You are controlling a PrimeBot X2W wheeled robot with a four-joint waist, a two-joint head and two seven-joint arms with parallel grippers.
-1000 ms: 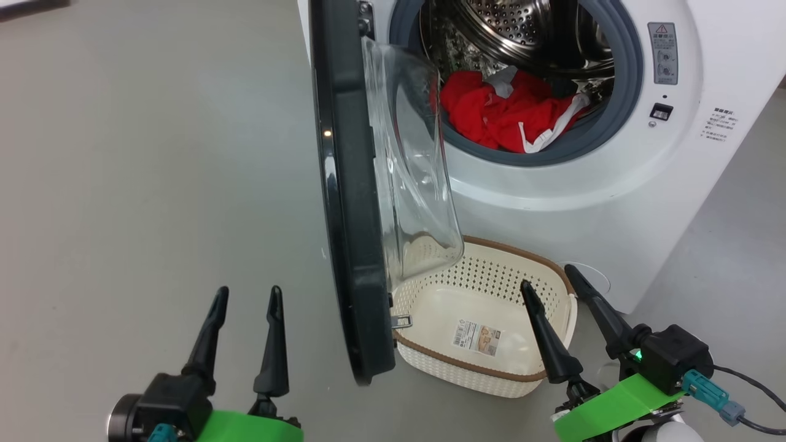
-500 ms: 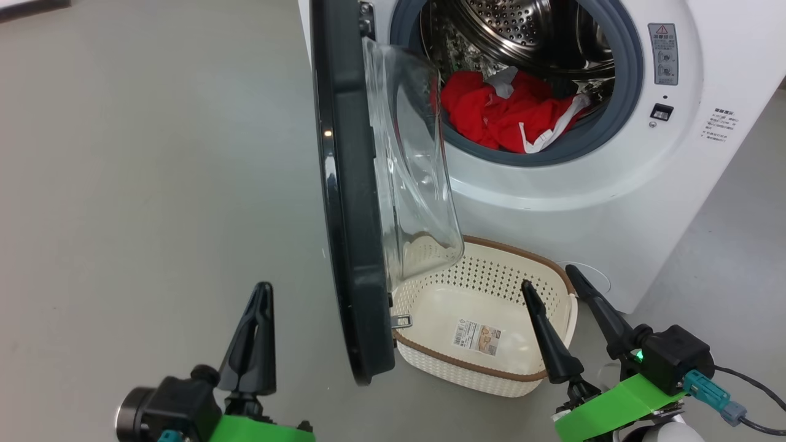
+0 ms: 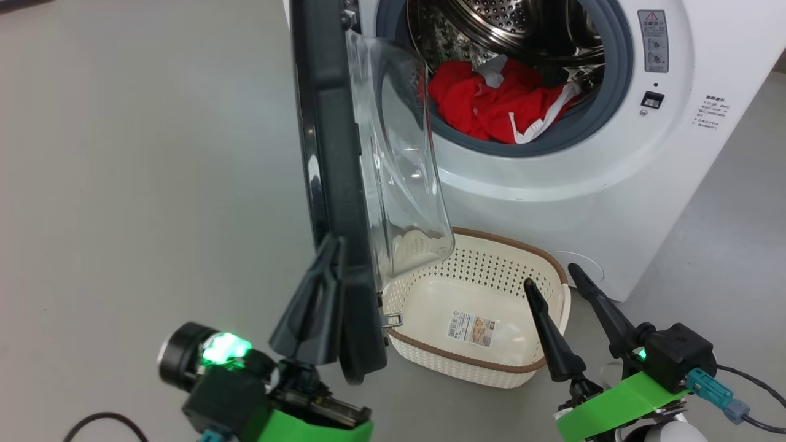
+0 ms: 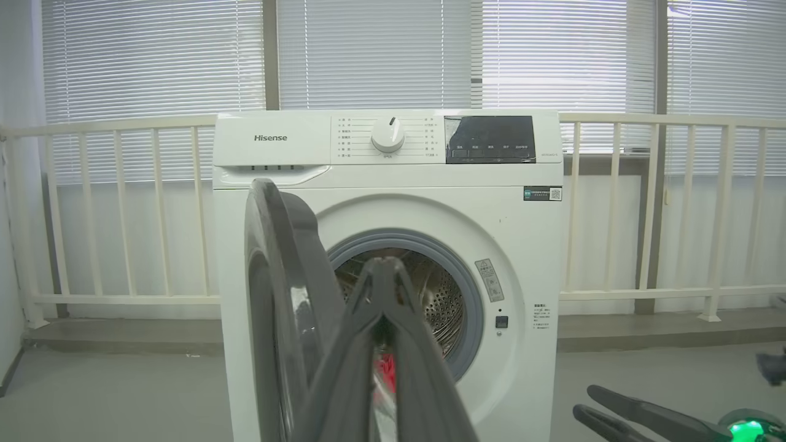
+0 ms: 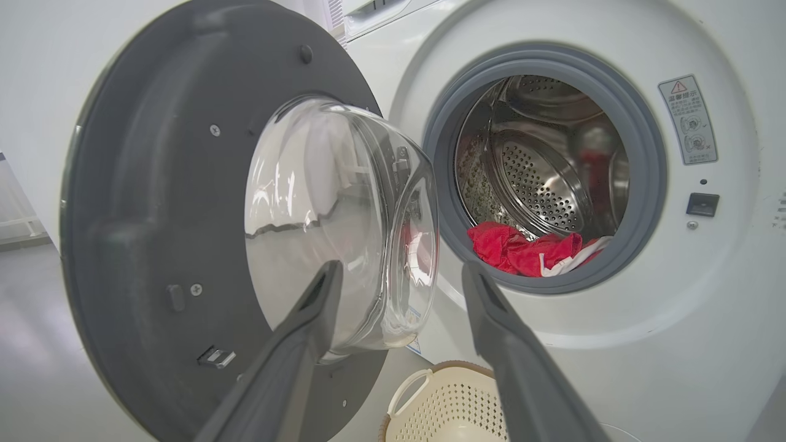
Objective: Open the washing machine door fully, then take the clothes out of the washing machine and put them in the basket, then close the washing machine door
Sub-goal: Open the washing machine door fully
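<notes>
Grey and smooth, spreading wide as a bare floor point(image 3: 141, 159) and carrying the washing machine point(image 3: 540, 202), with the basket point(image 3: 466, 368) sitting just in front of it. Showing, in the left wrist view, slatted window blinds point(image 4: 368, 55) and a white railing point(image 4: 123, 126) running behind the washer.

Seeing the washing machine door point(image 3: 331, 159) swung out on its left hinge, standing nearly edge-on to the head camera and hanging its clear glass bowl above the basket's left end. Finding the clothes point(image 3: 479, 104) heaped red at the front of the perforated steel drum point(image 5: 540, 190), trailing a white band onto the grey gasket point(image 5: 648, 184). Finding a barcode sticker point(image 3: 471, 327) lying on the basket's cream bottom.

Pressing the two fingers of the left hand point(image 3: 330, 245) together and pointing them up alongside the outer face of the door's lower rim; touching it or not, impossible to tell. Spreading the fingers of the right hand point(image 3: 551, 275) wide over the basket's right end, gripping nothing.
</notes>
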